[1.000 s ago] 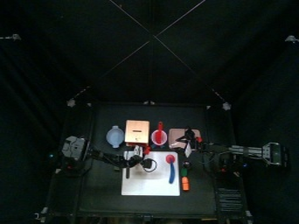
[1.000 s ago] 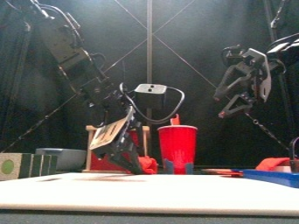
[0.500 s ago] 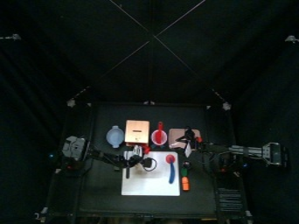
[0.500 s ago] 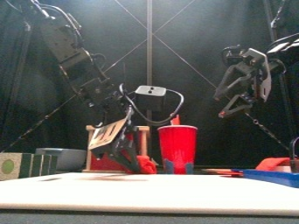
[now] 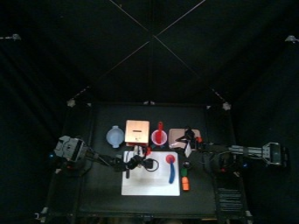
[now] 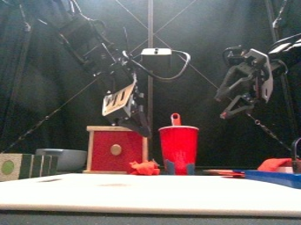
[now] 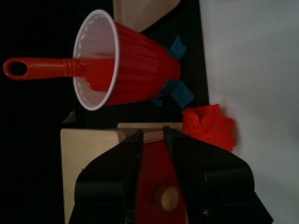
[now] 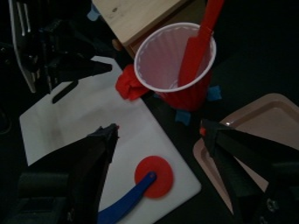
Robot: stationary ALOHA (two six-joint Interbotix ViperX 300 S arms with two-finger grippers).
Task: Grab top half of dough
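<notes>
The dough (image 6: pixel 144 167), a crumpled soft red lump, lies on the white board (image 8: pixel 70 131) beside the red plastic cup (image 6: pixel 179 148). Above it the left end effector (image 6: pixel 127 110) hangs spread and empty; the right end effector (image 6: pixel 238 95) hangs spread too.

Red cup (image 6: pixel 180 148) and wooden box (image 6: pixel 116 148) crowd the dough (image 6: pixel 144 167) from behind.

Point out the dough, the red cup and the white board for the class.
dough (image 7: pixel 212 128): left wrist view, middle of the red lump.
red cup (image 6: pixel 179 146): front view, its side wall.
white board (image 8: pixel 82 127): right wrist view, a bare part of its surface.
</notes>
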